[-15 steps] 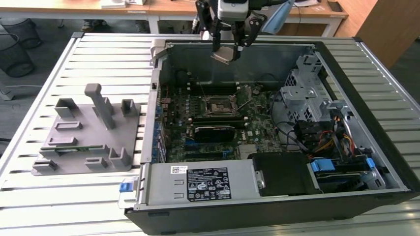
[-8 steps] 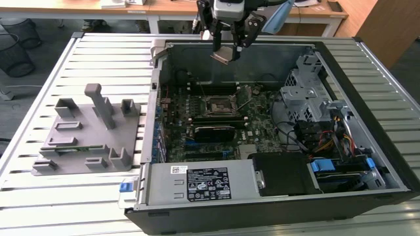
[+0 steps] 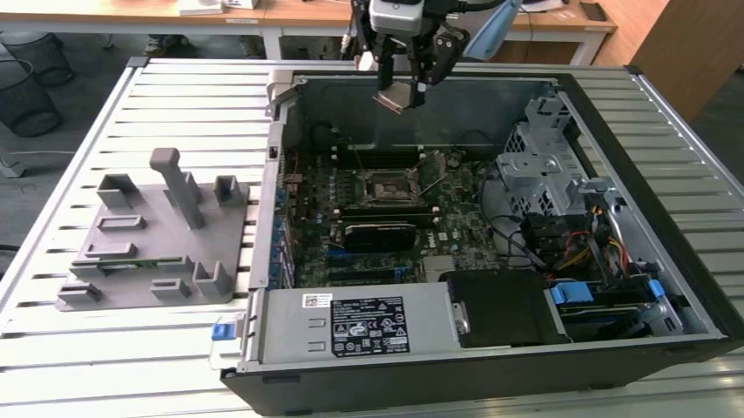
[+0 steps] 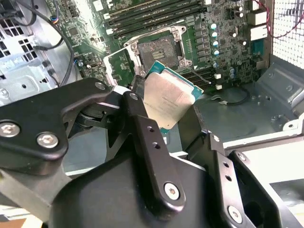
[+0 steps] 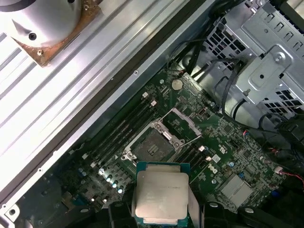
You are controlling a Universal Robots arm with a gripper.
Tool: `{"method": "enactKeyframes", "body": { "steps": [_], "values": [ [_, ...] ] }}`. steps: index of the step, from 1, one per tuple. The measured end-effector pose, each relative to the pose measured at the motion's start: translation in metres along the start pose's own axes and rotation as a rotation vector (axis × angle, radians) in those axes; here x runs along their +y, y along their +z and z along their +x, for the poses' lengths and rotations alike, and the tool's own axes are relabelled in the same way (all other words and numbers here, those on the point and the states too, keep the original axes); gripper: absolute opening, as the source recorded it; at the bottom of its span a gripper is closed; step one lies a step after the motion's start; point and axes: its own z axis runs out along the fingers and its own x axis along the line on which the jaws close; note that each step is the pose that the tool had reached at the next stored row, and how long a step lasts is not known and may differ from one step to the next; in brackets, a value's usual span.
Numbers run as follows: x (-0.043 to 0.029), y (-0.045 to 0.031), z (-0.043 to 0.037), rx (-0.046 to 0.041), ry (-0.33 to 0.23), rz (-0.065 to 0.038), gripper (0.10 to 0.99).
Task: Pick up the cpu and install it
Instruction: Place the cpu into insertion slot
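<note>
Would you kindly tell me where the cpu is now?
In the exterior view, top centre, the cpu is held in the gripper above the open case, apart from the socket.

cpu (image 5: 160,194) held above green motherboard (image 5: 223,137), empty open socket (image 5: 154,147) nearby

Pale silvery, teal-edged small square metal-topped cpu (image 4: 168,97) within the matte black metal gripper (image 3: 402,87); below it, dark green flat motherboard (image 5: 223,137) with silver square socket frame (image 5: 153,148); well aside, mid-grey plastic holder (image 3: 152,252) on pale grey slatted metal table (image 3: 117,348) patterned in parallel stripes.
</note>
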Motion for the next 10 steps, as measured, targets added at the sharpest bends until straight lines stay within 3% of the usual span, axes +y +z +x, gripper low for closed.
{"method": "enactKeyframes", "body": {
  "steps": [10],
  "values": [
    [0.0018, 0.0003, 0.002, -0.0026, 0.089, 0.002, 0.529]
  ]
}}
